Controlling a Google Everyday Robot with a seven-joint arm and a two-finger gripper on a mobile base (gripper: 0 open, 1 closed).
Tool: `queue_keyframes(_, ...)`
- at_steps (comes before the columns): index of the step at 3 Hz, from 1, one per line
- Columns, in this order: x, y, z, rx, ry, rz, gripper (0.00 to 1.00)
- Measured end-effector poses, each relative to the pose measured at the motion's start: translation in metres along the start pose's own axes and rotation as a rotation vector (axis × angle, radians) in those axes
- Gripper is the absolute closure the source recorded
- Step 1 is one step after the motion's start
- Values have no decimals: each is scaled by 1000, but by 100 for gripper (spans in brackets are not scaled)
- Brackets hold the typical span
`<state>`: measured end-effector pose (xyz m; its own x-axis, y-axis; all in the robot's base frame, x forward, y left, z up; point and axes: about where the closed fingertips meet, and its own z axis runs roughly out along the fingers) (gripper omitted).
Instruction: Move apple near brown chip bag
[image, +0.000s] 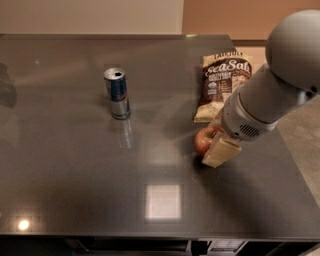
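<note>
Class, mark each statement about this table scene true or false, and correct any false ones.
1. The drink can stands upright on the table. True.
2. The apple sits on top of the brown chip bag. False: it is just in front of the bag's near edge, not on it.
3. The gripper is closed around the apple. True.
4. The gripper hovers over the drink can. False: it is at the apple, well away from the can.
</note>
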<state>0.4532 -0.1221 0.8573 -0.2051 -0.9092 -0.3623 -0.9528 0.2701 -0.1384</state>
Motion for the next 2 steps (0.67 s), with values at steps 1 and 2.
queue_keyframes(1, 20, -13, 5, 35, -5, 61, 100)
queue_keyframes(2, 35, -30, 6, 61, -44, 134, 100)
